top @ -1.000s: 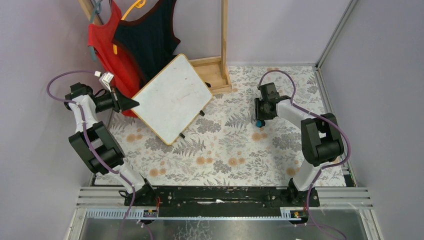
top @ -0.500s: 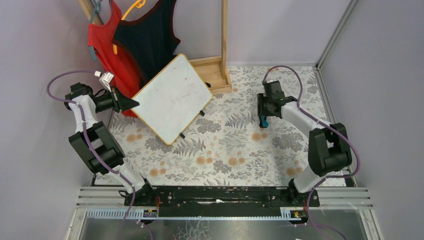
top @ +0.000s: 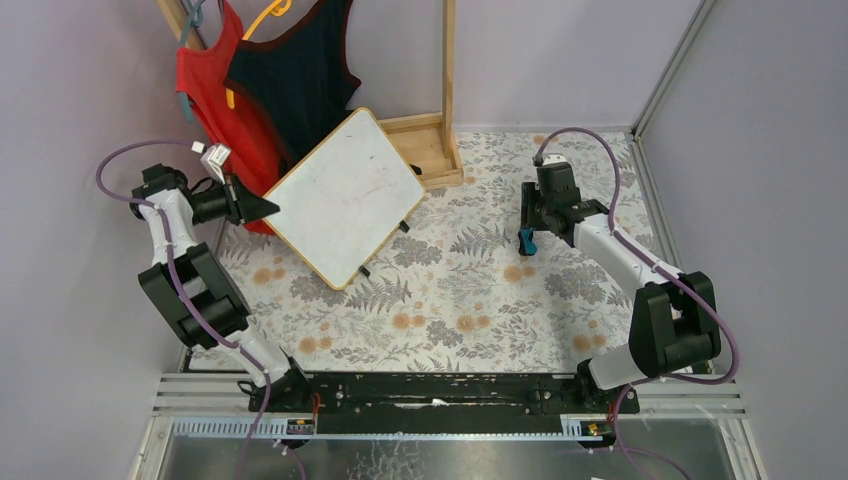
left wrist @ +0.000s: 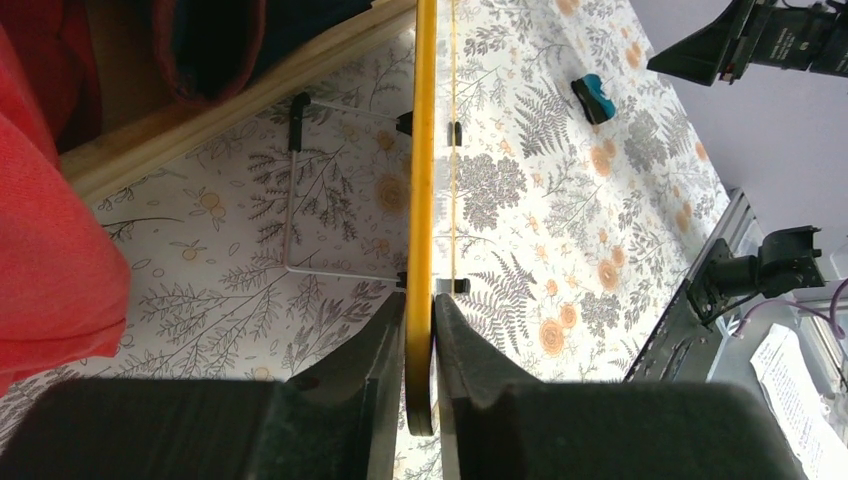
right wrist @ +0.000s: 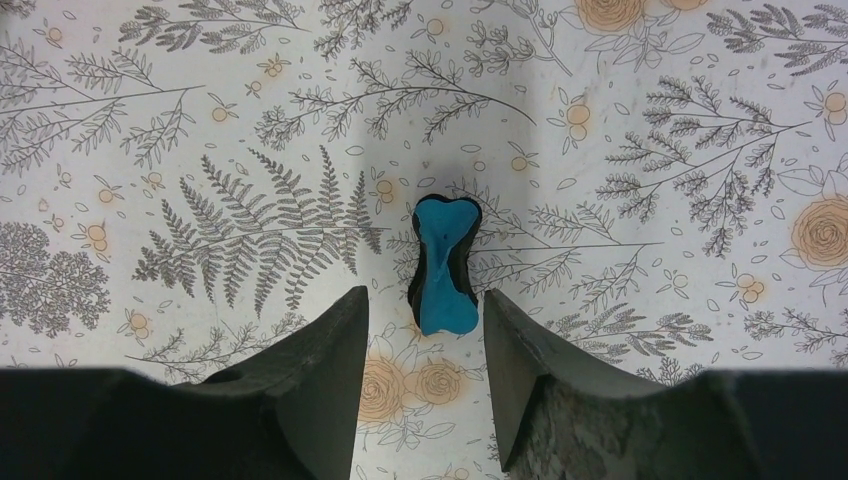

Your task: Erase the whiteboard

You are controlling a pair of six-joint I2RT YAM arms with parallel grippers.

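Clamping the board's point(top: 345, 195) corner in your left gripper point(left wrist: 420, 300), you hang the right gripper point(right wrist: 425, 293) open over the eraser point(right wrist: 445, 250).

Nothing legible as a word, number or brand shows in any view. The whiteboard point(top: 345, 197) carries only a few faint thin strokes near its middle, possibly writing, too pale to make out. A white sheet point(left wrist: 795, 385) at the lower right of the left wrist view bears printed lines too small to read.
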